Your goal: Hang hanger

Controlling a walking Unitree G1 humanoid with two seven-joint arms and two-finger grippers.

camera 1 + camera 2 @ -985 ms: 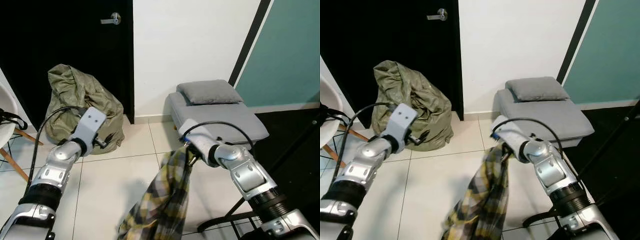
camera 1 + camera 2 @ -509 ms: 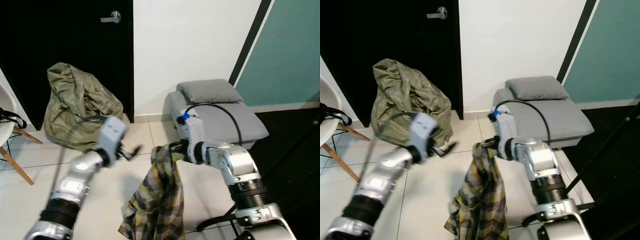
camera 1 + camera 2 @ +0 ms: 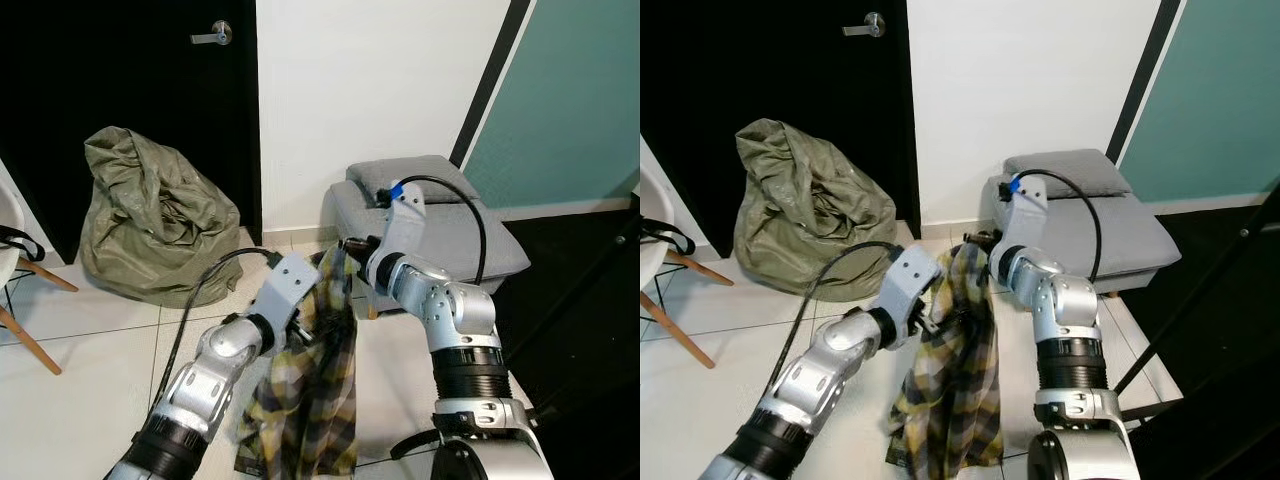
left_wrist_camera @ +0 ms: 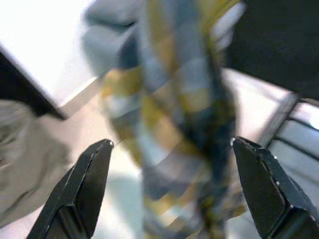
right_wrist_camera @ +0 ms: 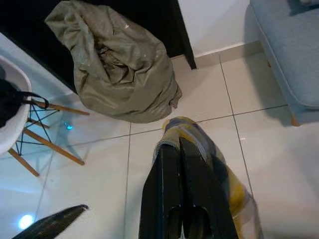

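A plaid shirt [image 3: 315,390] is held by its top in the pinched-together fingers of the right gripper [image 3: 347,247] and hangs straight down, its long axis upright, its lower end near the tiled floor [image 3: 90,370]. No hanger can be made out. Since half a second ago the left gripper [image 4: 169,164], fingers spread wide, has been brought in from the left, right up to the cloth. Open floor lies to the left; a grey bench [image 3: 440,225] stands far right, an olive bag [image 3: 150,225] far left.

Plaid shirt [image 3: 318,380] between both arms
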